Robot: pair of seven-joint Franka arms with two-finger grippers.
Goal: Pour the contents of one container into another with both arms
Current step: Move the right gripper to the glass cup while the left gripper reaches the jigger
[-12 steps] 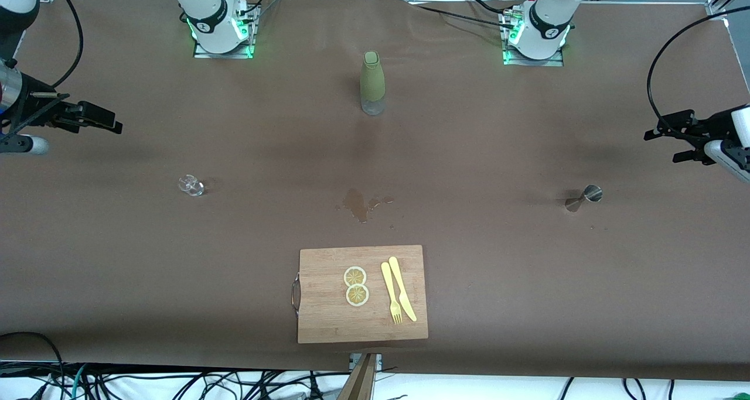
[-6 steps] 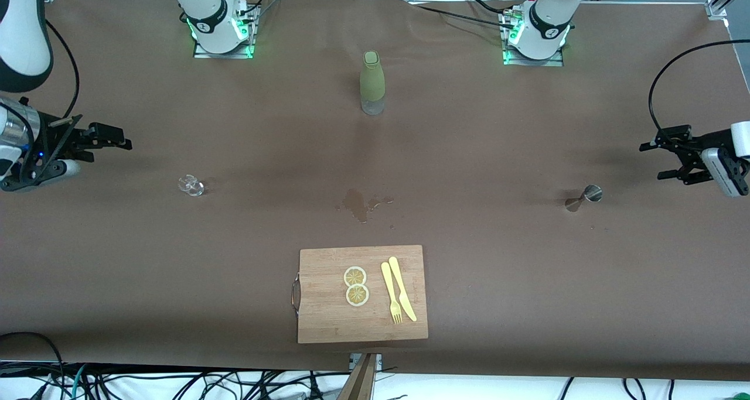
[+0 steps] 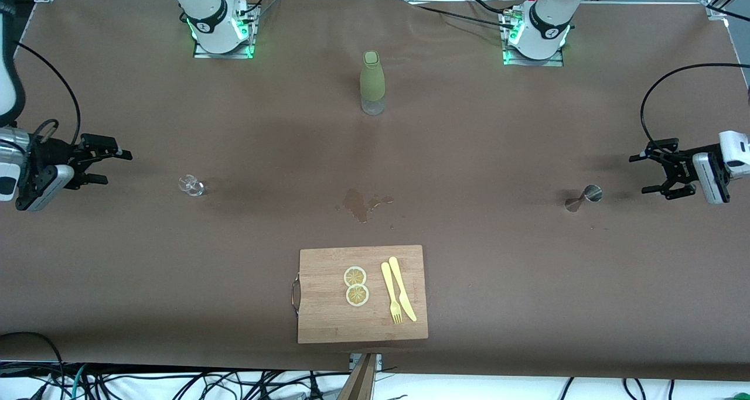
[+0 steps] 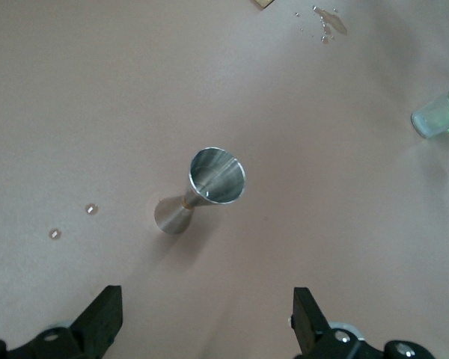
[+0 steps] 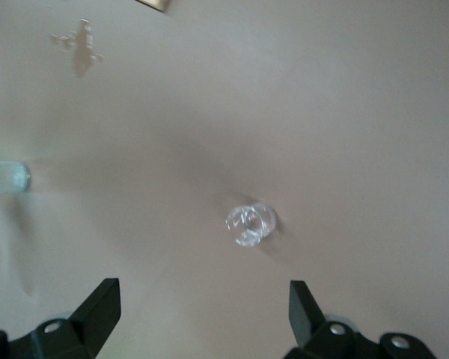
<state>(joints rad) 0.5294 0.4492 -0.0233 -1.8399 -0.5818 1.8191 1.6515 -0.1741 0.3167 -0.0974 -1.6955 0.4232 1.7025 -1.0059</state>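
Both arms reach in from the table's two ends — the left gripper [image 3: 644, 173] over the left arm's end, pointed at the steel jigger [image 3: 584, 198], the right gripper [image 3: 114, 166] over the other end, facing the small glass [image 3: 191, 185]. Each has its jaws spread wide and empty, lined up on its vessel, presumably to take hold before pouring. Near mid-table lies a spill [image 3: 358, 203].

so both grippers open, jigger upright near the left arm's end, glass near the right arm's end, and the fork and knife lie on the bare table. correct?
One error: the fork and knife lie on the cutting board beside the lemon slices, as the front view shows. The rest stands.
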